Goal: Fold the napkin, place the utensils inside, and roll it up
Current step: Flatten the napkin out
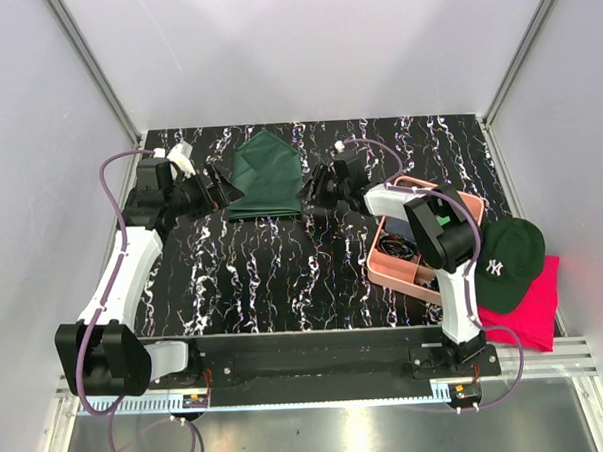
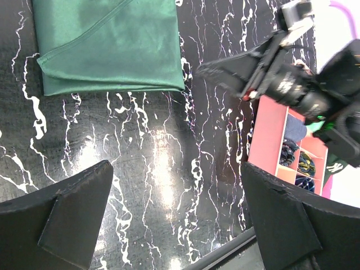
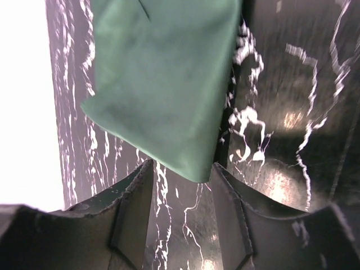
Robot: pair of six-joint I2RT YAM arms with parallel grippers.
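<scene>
Napkin (image 1: 266,174) lies folded, dark green, smooth, seemingly in two layers.

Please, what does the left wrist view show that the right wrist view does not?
Only left wrist: the pink tray with compartments, the right gripper seen from outside, and the open left gripper. Only right wrist: a corner of the napkin at the gap between the right gripper's open fingers. Both: the folded green napkin and the black marbled table.
</scene>
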